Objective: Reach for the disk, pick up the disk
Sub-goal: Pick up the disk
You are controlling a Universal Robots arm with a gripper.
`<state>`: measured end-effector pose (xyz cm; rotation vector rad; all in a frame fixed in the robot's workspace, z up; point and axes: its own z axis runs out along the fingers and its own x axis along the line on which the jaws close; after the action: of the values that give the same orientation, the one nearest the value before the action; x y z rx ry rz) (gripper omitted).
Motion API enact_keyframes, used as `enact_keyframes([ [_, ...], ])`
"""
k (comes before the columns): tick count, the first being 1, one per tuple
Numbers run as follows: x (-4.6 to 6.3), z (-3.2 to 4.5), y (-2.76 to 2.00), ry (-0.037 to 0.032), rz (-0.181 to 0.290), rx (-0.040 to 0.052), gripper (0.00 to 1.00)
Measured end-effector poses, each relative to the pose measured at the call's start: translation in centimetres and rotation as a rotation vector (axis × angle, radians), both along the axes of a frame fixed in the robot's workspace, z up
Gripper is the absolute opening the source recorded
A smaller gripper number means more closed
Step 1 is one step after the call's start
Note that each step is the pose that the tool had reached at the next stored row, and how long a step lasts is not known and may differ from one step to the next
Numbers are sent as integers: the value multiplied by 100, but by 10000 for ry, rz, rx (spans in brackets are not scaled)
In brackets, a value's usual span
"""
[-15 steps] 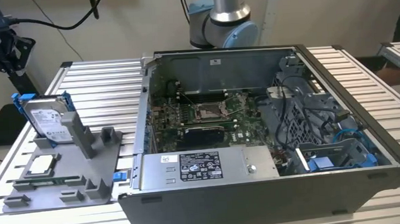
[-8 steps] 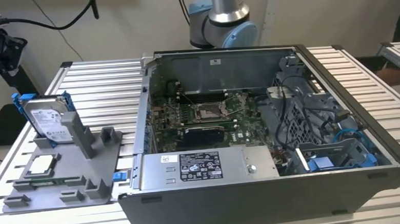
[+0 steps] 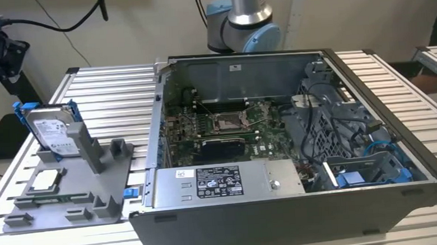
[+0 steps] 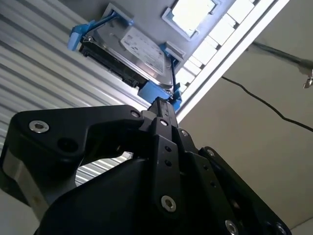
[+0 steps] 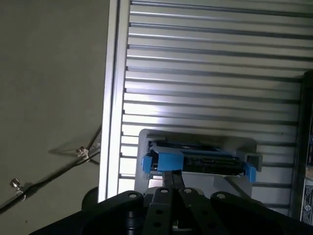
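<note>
One disk (image 3: pixel 52 130) | silver-grey, white label, blue bracket, upright | hand (image 4: pixel 161 104) clenched, empty

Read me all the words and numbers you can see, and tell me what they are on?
White label on the disk: there is print, too small to read.
Black label on the power supply: too small to read.
Small white sticker beside the black label: too small to read.
No text here can be quoted.
</note>
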<state>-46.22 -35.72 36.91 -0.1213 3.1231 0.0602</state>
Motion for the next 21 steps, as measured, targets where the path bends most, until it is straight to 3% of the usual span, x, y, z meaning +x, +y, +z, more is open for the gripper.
enact_keyframes([
  [10, 0, 4, 0, 1, 1688, -11, 0],
  [18, 0, 5, 0, 1, 1770, -11, 0],
  [21, 0, 6, 1, 2, 2132, -12, 0],
])
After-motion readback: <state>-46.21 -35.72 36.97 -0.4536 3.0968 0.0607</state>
